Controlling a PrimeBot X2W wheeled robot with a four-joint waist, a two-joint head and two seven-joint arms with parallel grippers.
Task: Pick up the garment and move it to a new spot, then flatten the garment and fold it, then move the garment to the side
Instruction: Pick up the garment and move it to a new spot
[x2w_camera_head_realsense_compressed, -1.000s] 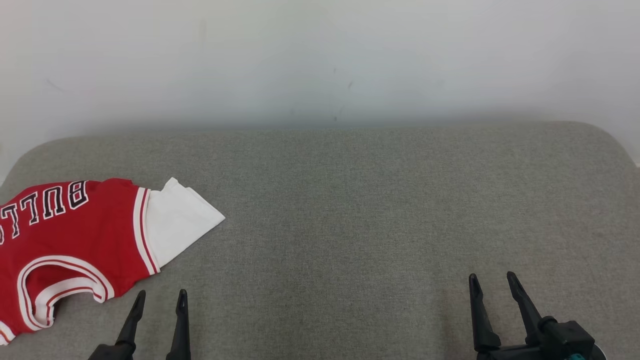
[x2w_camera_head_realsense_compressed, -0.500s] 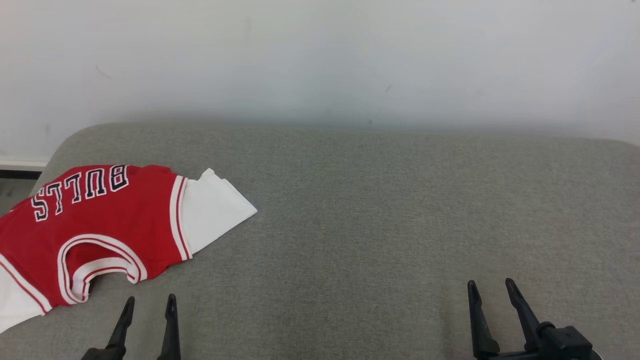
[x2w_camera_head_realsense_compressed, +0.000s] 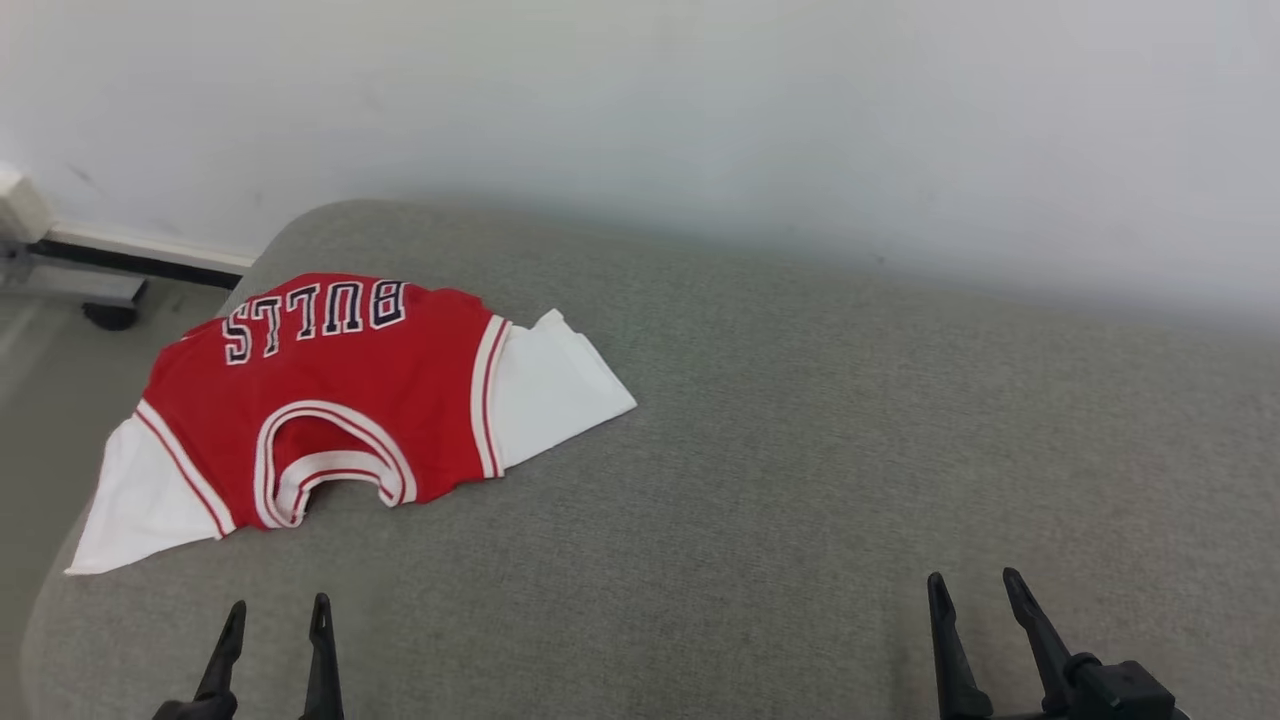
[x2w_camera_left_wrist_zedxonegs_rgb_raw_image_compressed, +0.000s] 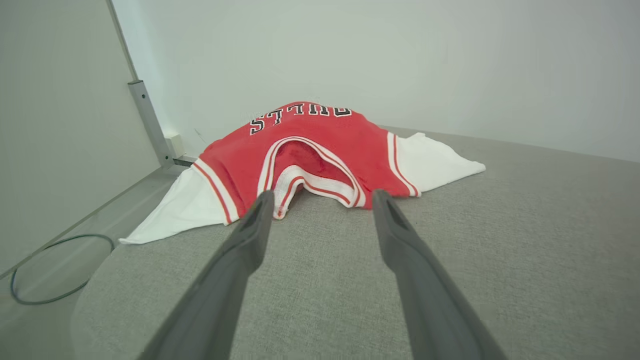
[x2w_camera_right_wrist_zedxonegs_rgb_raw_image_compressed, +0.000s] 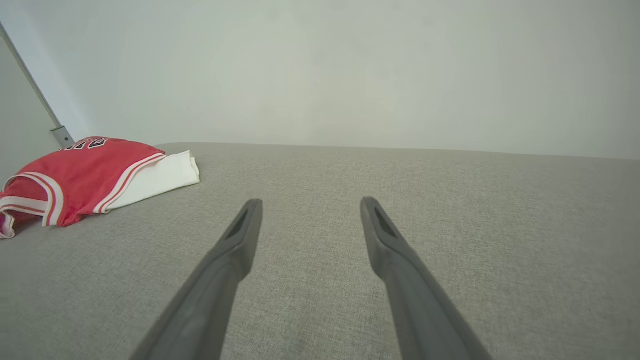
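At the far left of the grey padded worktop (x2w_camera_head_realsense_compressed: 800, 450), the red and white garment (x2w_camera_head_realsense_compressed: 330, 400) lies bunched, its neck opening turned toward the near edge. Just nearer than it, the left gripper (x2w_camera_head_realsense_compressed: 278, 602) hovers with fingers spread wide and empty. At the near right, well apart from the garment, the right gripper (x2w_camera_head_realsense_compressed: 972, 576) has its fingers equally wide and empty.

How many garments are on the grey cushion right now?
1: a red-and-white BULLS basketball jersey lies near the left end of the grey fabric cushion, just ahead of the open left hand. One beneath it would be hidden.
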